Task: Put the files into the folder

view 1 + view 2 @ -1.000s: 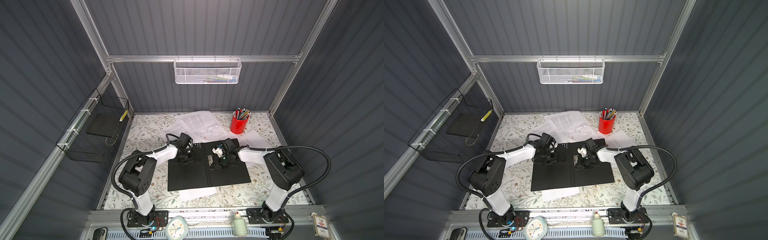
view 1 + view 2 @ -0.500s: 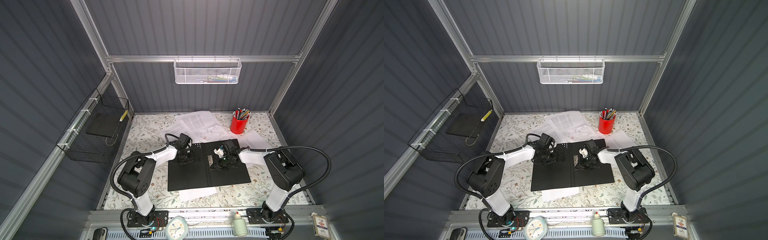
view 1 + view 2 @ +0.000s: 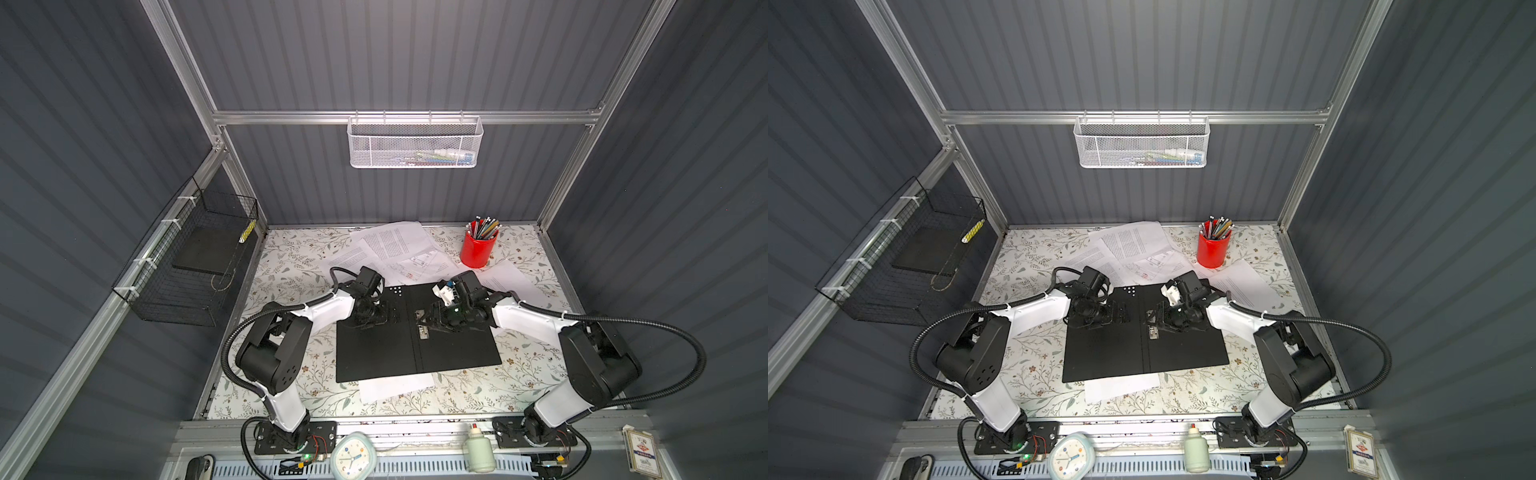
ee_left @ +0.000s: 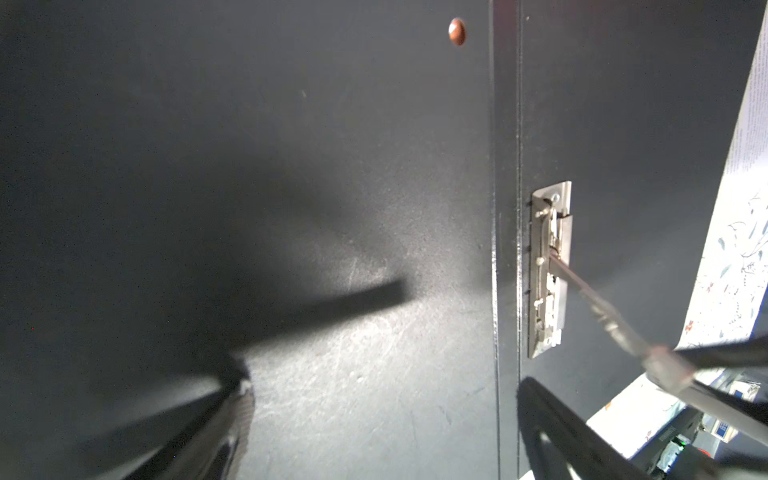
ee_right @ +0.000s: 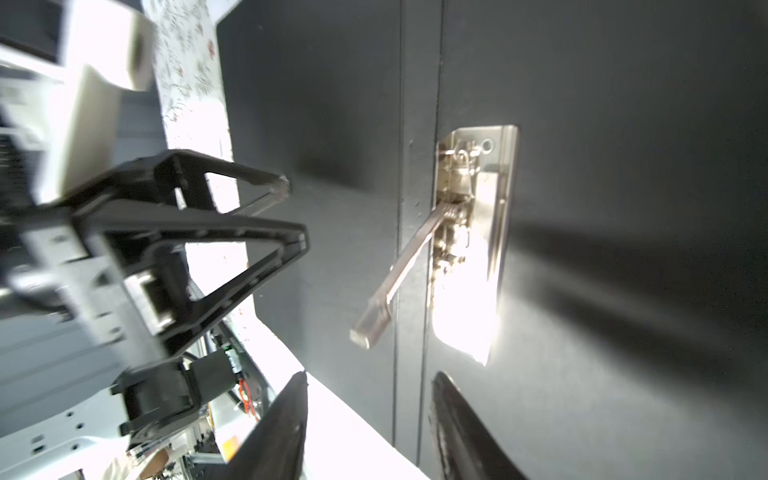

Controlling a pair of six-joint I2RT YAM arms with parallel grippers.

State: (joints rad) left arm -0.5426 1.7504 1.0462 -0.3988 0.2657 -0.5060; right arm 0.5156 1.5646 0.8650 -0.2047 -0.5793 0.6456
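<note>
The folder (image 3: 374, 353) (image 3: 1108, 357) lies open on the table with its black inside up. Its metal spine clip (image 3: 422, 330) (image 4: 548, 270) (image 5: 473, 232) has its lever (image 5: 395, 278) raised at a slant. My left gripper (image 3: 380, 318) (image 4: 384, 380) is open and low over the left cover. My right gripper (image 3: 428, 320) (image 5: 370, 378) is open over the spine, and the lever's end is just beyond its fingertips, free of them. The files (image 3: 395, 245) (image 3: 1129, 241) lie spread behind the folder. One sheet (image 3: 507, 278) lies at the right and another (image 3: 395, 386) pokes out under the front edge.
A red cup of pencils (image 3: 478, 249) stands behind the right arm. A white mesh basket (image 3: 415, 143) hangs on the back wall and a black wire basket (image 3: 195, 266) on the left wall. A clock (image 3: 353, 457) and a small bottle (image 3: 478, 449) sit on the front rail.
My right gripper's jaws have parted from shut to open over the clip. The left arm and the folder have not moved.
</note>
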